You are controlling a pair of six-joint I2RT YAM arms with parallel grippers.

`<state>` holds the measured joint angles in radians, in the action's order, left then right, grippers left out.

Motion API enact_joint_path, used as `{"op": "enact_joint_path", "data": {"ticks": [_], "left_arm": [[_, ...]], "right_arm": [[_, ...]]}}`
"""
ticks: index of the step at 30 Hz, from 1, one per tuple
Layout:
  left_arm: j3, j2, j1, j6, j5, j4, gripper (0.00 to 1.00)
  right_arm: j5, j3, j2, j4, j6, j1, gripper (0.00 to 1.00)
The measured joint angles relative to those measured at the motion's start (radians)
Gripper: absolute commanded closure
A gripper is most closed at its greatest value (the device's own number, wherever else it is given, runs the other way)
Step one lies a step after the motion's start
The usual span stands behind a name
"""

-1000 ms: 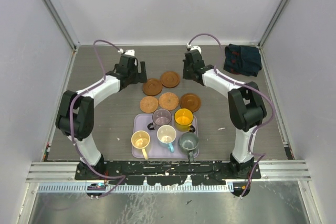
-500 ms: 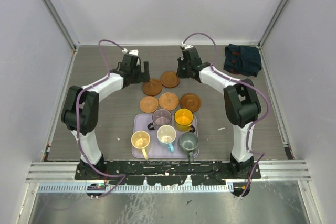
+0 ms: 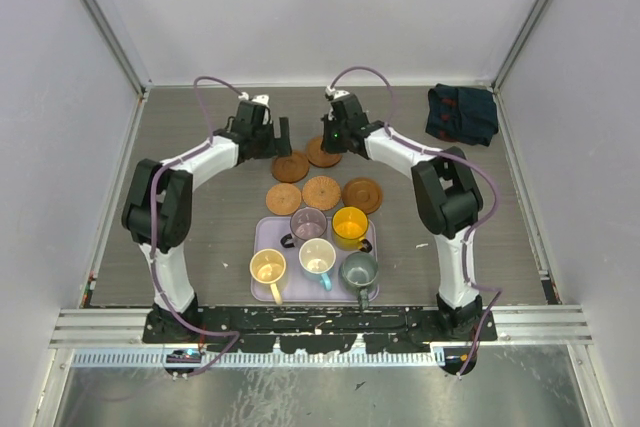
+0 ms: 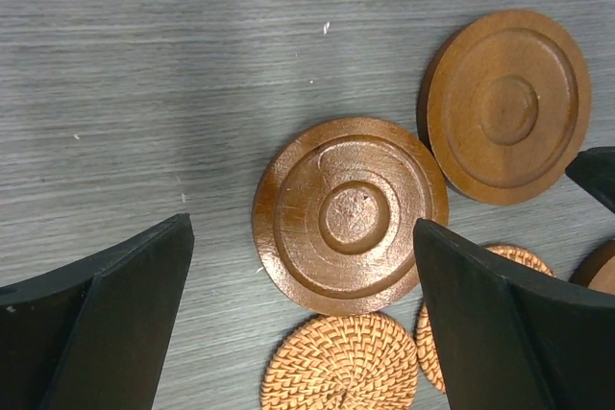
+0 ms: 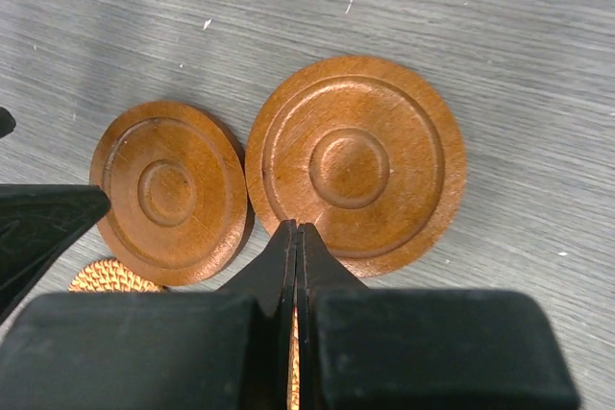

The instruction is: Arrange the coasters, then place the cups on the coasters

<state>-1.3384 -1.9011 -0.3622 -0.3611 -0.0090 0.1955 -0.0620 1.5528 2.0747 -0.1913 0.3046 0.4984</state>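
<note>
Closed right pincer (image 5: 296, 229) sits at the rims of two adjoining coasters (image 5: 356, 165).

One coaster (image 4: 351, 215) lies between the left gripper's (image 4: 300, 237) jaws. A second coaster (image 5: 356, 165), beside it, lies just ahead of the right gripper's (image 5: 296, 232) jaws. Behind them lie three other coasters (image 3: 322, 192), then the tray (image 3: 266, 234) of cups (image 3: 318, 257).

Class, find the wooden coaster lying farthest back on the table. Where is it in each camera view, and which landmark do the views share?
Top external: rearmost coaster, upper middle.
Left wrist: rearmost coaster, upper right.
Right wrist: rearmost coaster, centre.
Shared landmark: the other ringed wooden coaster, close beside it on its left in every view.
</note>
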Motion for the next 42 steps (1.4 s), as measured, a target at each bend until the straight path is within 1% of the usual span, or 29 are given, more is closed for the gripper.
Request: {"op": "enact_joint_path", "data": {"ticks": [2,7,8,11,12,14,19,21,25,26,33,42], "left_arm": [[0.000,-0.013,-0.002,0.000,0.006,0.001,0.28],[-0.021,-0.051,-0.002,-0.001,0.019,0.012,0.75],[-0.028,-0.060,-0.002,-0.001,0.023,0.014,0.82],[-0.050,-0.080,-0.002,0.004,0.040,0.026,0.96],[-0.057,-0.085,-0.002,0.005,0.045,0.030,0.98],[-0.074,-0.099,-0.003,0.010,0.057,0.040,0.97],[-0.084,-0.112,-0.003,0.010,0.071,0.053,0.91],[-0.084,-0.112,-0.003,0.010,0.077,0.056,0.84],[-0.084,-0.112,-0.003,0.008,0.090,0.057,0.68],[-0.084,-0.112,-0.004,0.009,0.094,0.057,0.66],[-0.085,-0.117,-0.009,0.006,0.110,0.057,0.63],[-0.109,-0.153,-0.011,0.005,0.125,0.072,0.63]], "right_arm": [[-0.002,0.009,0.016,-0.003,0.000,0.006,0.99],[-0.006,0.038,0.061,-0.011,0.000,0.016,0.99],[-0.006,0.045,0.071,-0.012,0.000,0.016,0.99],[-0.005,0.049,0.089,-0.016,0.000,0.016,0.99],[-0.003,0.049,0.092,-0.020,0.000,0.016,0.99],[0.000,0.049,0.094,-0.023,0.000,0.016,0.99],[0.006,0.049,0.094,-0.023,-0.006,0.016,0.99],[0.009,0.049,0.094,-0.023,-0.008,0.016,0.99],[0.009,0.049,0.094,-0.023,-0.011,0.016,0.99],[0.009,0.049,0.094,-0.023,-0.011,0.016,0.99],[0.008,0.049,0.094,-0.023,-0.011,0.016,0.99],[0.013,0.049,0.113,-0.023,-0.011,0.016,0.99]]}}
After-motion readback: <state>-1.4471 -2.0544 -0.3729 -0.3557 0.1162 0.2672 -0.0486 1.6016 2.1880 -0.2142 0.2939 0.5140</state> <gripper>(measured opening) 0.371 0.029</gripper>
